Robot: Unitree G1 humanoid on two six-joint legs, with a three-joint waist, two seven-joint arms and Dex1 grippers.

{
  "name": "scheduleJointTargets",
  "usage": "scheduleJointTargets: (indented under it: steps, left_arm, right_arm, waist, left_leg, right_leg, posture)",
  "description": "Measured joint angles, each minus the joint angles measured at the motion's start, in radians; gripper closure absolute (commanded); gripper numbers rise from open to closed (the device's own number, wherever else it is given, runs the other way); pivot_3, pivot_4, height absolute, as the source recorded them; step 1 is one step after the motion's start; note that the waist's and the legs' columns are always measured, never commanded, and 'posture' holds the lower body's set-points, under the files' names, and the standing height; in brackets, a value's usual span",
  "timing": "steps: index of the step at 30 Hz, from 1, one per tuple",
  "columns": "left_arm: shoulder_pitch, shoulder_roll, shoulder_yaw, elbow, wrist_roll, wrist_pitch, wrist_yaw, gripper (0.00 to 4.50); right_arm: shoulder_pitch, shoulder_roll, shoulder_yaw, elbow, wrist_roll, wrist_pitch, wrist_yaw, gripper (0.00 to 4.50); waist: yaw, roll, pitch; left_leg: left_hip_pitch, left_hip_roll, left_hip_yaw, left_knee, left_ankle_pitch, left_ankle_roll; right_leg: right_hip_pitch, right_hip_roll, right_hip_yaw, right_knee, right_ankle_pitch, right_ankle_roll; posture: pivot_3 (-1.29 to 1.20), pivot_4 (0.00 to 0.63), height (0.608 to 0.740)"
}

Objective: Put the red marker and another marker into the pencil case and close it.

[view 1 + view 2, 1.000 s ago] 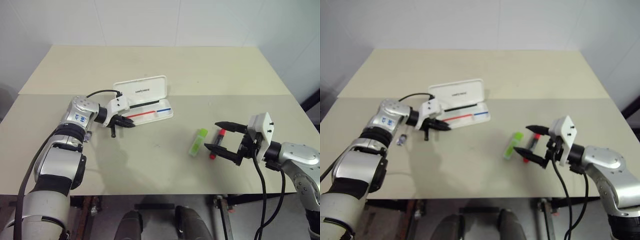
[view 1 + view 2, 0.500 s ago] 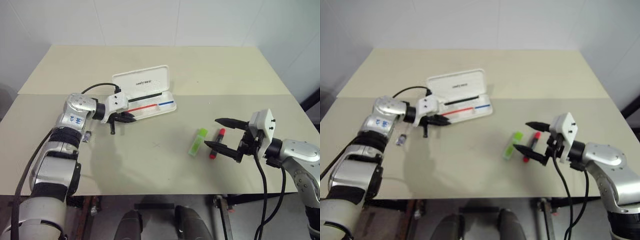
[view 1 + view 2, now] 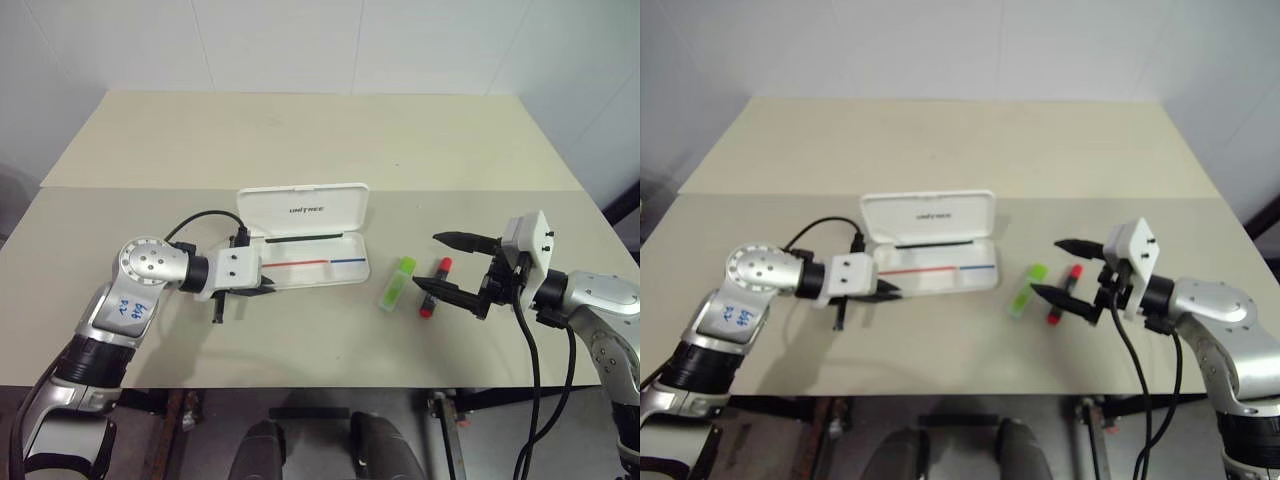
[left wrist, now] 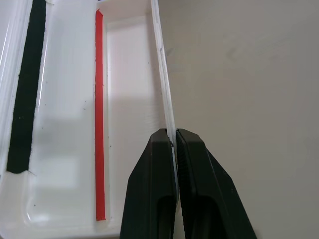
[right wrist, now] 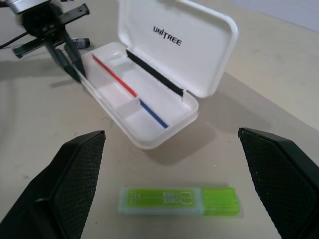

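Note:
The white pencil case (image 3: 330, 205) lies open on the table's middle, lid upright, red and blue stripes inside. My left gripper (image 3: 262, 287) is shut on the thin front wall of the case (image 4: 164, 89) at its left end. The light-green marker (image 3: 397, 283) lies flat just right of the case, and the red marker (image 3: 436, 285) lies beside it further right. My right gripper (image 3: 427, 261) stands open, level and well above the table, its fingertips over the markers without touching them. In the right wrist view the green marker (image 5: 179, 201) lies between the wide-apart fingers (image 5: 75, 184).
The beige table (image 3: 300, 140) has a seam running across it behind the case, and its front edge (image 3: 330, 385) is close below the markers. A white wall stands at the back. Black cables trail from both wrists.
My left gripper, shut on the case wall, has dragged the open case toward the front and right, closer to the markers, turning it square to the table edge. The right gripper has stayed put.

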Motion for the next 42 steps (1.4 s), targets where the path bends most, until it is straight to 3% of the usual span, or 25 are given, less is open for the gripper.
scheduleJointTargets:
  steps: [19, 22, 33, 42]
  left_arm:
    - [0.103, 0.034, -0.038, -0.016, -0.002, -0.088, 0.037, 4.49]
    - [0.102, 0.038, -0.037, 0.002, -0.009, -0.122, 0.036, 3.76]
    - [0.099, 0.059, -0.030, 0.018, -0.048, -0.149, 0.017, 0.08]
    - [0.169, 0.109, -0.019, -0.243, -0.176, 0.032, -0.024, 0.03]
  right_arm:
    - [-0.017, 0.000, 0.001, 0.003, -0.007, 0.004, 0.009, 0.00]
    - [-0.017, 0.000, 0.001, 0.003, -0.007, 0.005, 0.009, 0.00]
    - [-0.018, 0.000, 0.001, 0.003, -0.008, 0.006, 0.009, 0.00]
    - [-0.009, -0.017, 0.000, -0.002, -0.007, 0.022, 0.010, 0.00]
  waist:
    - [-0.004, 0.000, 0.000]
    - [-0.004, 0.000, 0.000]
    - [-0.004, 0.000, 0.000]
    - [-0.007, 0.000, 0.000]
  left_leg:
    - [0.000, 0.000, 0.000, 0.000, 0.000, 0.000]
    - [0.000, 0.000, 0.000, 0.000, 0.000, 0.000]
    - [0.001, 0.000, 0.001, -0.001, 0.000, 0.000]
    - [0.001, 0.000, 0.001, -0.001, 0.000, 0.000]
  right_leg:
    - [0.000, 0.000, 0.000, 0.000, -0.003, -0.005]
    - [0.000, 0.000, 0.001, 0.000, -0.003, -0.005]
    - [0.000, 0.000, 0.001, 0.000, -0.003, -0.005]
    - [0.000, 0.000, 0.001, 0.000, -0.003, -0.006]
  posture:
    - [0.00, 0.150, 0.740]
    - [0.00, 0.150, 0.740]
    - [0.00, 0.150, 0.740]
    - [0.00, 0.150, 0.740]
